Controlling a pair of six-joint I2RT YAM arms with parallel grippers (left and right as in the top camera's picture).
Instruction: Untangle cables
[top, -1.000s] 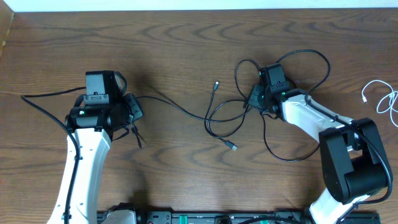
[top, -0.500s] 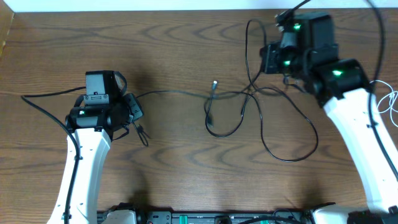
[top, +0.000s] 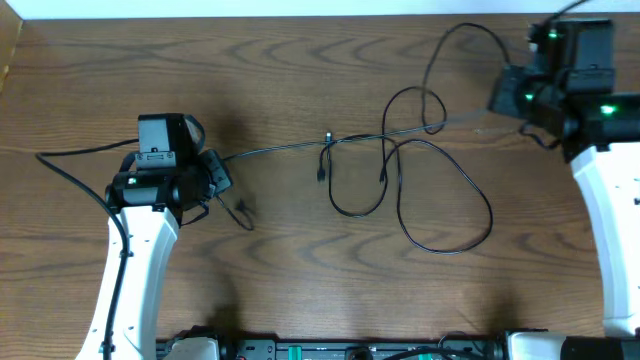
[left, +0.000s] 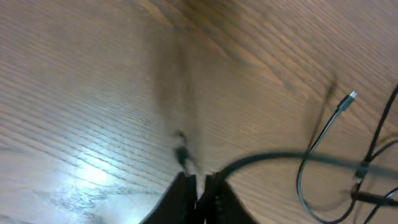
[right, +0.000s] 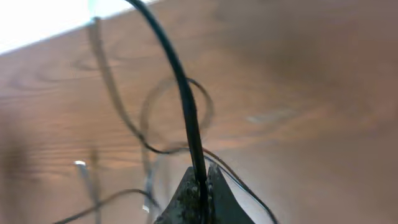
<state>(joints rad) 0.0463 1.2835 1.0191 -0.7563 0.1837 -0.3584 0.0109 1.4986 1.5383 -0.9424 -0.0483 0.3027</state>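
Observation:
Thin black cables lie looped together at the table's middle. One strand runs nearly straight from my left gripper through the crossing to my right gripper, which is raised at the far right. A big loop lies on the wood below the crossing. The left wrist view shows my left gripper shut with a black cable coming out of it, and a plug end farther off. The right wrist view shows my right gripper shut on a black cable. The white cable is out of view.
The wooden table reaches to a white strip along the far edge. A thick black robot cable trails left of the left arm. A short loose cable end lies beside my left gripper.
My right gripper has lifted and moved to the far right with its cable, drawing the strand tight and pulling the loops out wider. The left arm has stayed put.

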